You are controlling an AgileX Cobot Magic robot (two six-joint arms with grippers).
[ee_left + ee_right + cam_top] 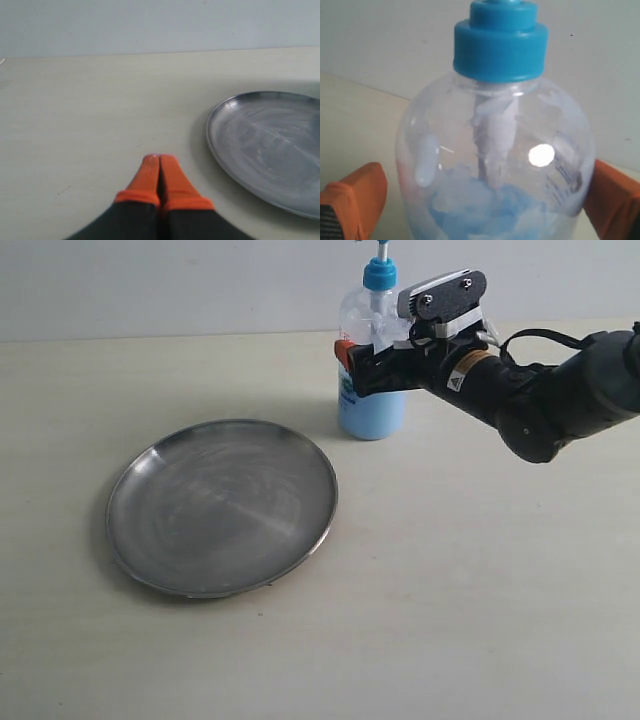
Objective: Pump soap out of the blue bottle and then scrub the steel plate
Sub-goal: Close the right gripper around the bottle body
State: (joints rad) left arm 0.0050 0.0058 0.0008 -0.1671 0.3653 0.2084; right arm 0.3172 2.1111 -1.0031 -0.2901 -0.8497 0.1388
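Blue bottle [495, 165], clear, part-filled pale blue; right fingers [355, 192] wide around it, left fingers [147, 175] together.

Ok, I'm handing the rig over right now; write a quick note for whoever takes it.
Right gripper: open, fingers either side of the blue bottle, not closed on it.
Left gripper: shut, holding nothing, beside the steel plate.
Bottle stands upright on the table, apart from the plate.
Done: right arm is positioned at the bottle.
Left: pumping, then scrubbing; I see no clear drops on the plate.
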